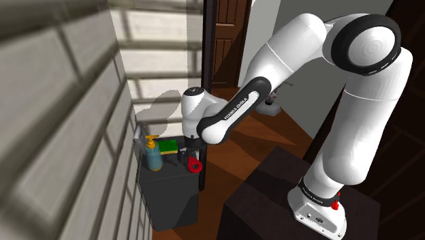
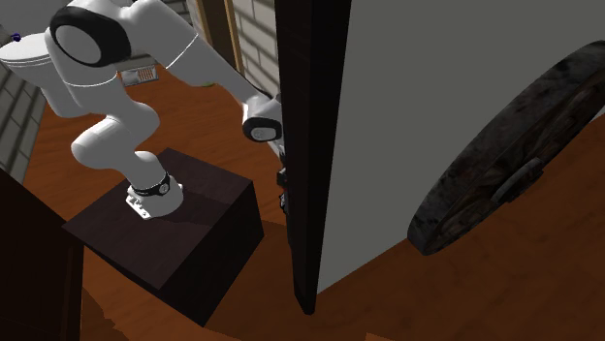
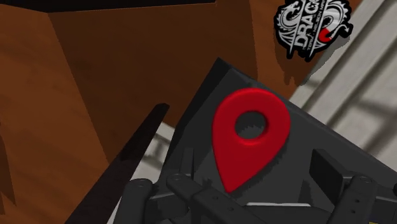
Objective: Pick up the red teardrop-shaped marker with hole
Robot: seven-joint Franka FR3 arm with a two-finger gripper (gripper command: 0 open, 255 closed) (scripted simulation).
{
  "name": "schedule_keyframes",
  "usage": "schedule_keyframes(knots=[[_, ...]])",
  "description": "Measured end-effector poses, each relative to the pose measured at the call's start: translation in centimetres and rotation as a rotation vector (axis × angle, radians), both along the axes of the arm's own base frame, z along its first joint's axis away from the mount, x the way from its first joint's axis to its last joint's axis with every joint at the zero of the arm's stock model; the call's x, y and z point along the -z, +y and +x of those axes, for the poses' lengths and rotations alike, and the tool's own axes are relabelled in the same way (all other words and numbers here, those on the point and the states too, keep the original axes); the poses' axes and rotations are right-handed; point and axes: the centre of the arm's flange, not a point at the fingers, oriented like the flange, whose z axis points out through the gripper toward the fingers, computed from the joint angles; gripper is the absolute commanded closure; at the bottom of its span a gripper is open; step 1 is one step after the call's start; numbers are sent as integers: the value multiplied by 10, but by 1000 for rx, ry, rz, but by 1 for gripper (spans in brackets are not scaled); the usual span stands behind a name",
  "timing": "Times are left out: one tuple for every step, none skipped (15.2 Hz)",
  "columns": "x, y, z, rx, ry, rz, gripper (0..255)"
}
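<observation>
Your white arm [image 1: 320, 82] reaches from its dark box [image 1: 265, 198] down toward the shoulder view's left. It ends over a small dark cabinet [image 1: 170, 201] that stands against a pale tiled wall [image 1: 61, 102]. On the cabinet's top, a blue pump bottle [image 1: 153, 157] stands near the wall-side edge, with a green block [image 1: 169, 145] just beside it. The red marker [image 3: 245, 159], a teardrop with a round hole, lies flat at the top's edge nearest the dark post [image 1: 206, 82]. Your gripper [image 1: 190, 151] hangs just above it. In the wrist view, its fingers [image 3: 366, 200] stand wide apart with the marker's pointed end between them. You cannot tell whether they touch it, but they do not clasp it.
</observation>
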Motion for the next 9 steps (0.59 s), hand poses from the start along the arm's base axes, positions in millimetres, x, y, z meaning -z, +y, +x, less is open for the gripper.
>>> schedule_keyframes(knots=[[5, 1, 0, 1, 0, 0, 0], [11, 3, 0, 1, 0, 0, 0], [16, 3, 1, 1, 0, 0, 0], [22, 3, 0, 1, 0, 0, 0], [27, 3, 0, 1, 1, 0, 0], [28, 3, 0, 1, 1, 0, 255], [29, 3, 0, 1, 0, 1, 255], [29, 3, 0, 1, 0, 1, 255], [29, 3, 0, 1, 0, 0, 255]])
